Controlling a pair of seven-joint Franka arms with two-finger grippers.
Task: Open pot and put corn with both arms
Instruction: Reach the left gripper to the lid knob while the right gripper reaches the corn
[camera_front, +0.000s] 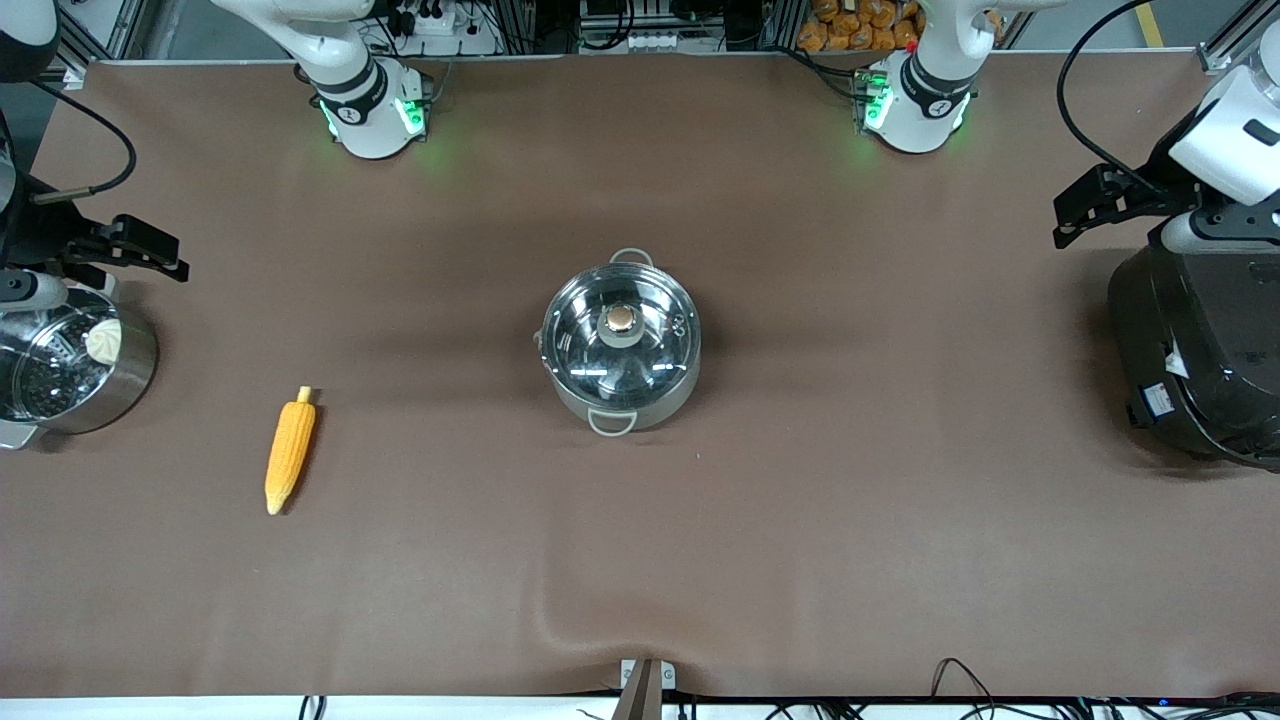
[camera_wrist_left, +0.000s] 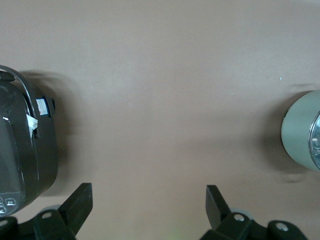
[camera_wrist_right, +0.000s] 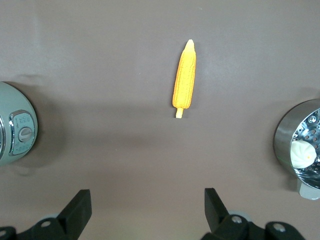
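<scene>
The pale green pot (camera_front: 620, 385) stands mid-table with its glass lid (camera_front: 650, 350) on and the brass knob (camera_front: 621, 320) on top. The corn (camera_front: 290, 452) lies on the cloth toward the right arm's end, nearer the front camera than the pot; it also shows in the right wrist view (camera_wrist_right: 184, 80). My right gripper (camera_front: 140, 245) is open and empty, up above the steamer pot. My left gripper (camera_front: 1090, 205) is open and empty, up beside the rice cooker. The pot's side shows in the left wrist view (camera_wrist_left: 300, 132) and in the right wrist view (camera_wrist_right: 15, 132).
A steel steamer pot (camera_front: 130, 375) with a white bun (camera_front: 103, 340) stands at the right arm's end. A large black rice cooker (camera_front: 1200, 350) stands at the left arm's end. Brown cloth covers the table.
</scene>
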